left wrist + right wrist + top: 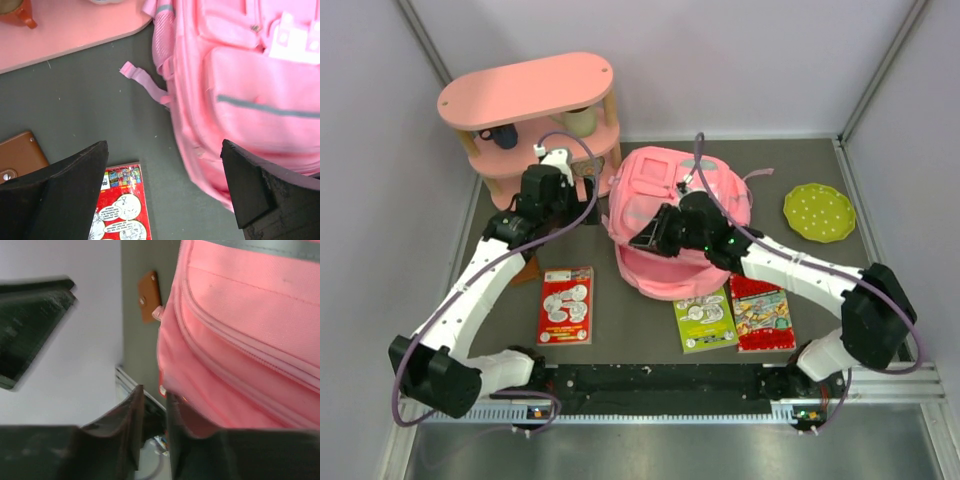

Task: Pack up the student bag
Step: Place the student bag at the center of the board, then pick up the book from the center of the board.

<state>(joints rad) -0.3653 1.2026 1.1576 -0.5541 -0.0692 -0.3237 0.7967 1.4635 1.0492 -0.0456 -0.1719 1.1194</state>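
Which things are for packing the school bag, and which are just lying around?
For the job: soft pink fabric backpack; probably the red picture booklet, green booklet and red-and-yellow booklet.
Lying about: pink oval wooden shelf, green dotted round plate, flat brown case.

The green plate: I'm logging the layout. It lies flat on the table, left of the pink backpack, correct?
No. The green plate lies flat on the table, but right of the pink backpack, not left of it, as the top view shows.
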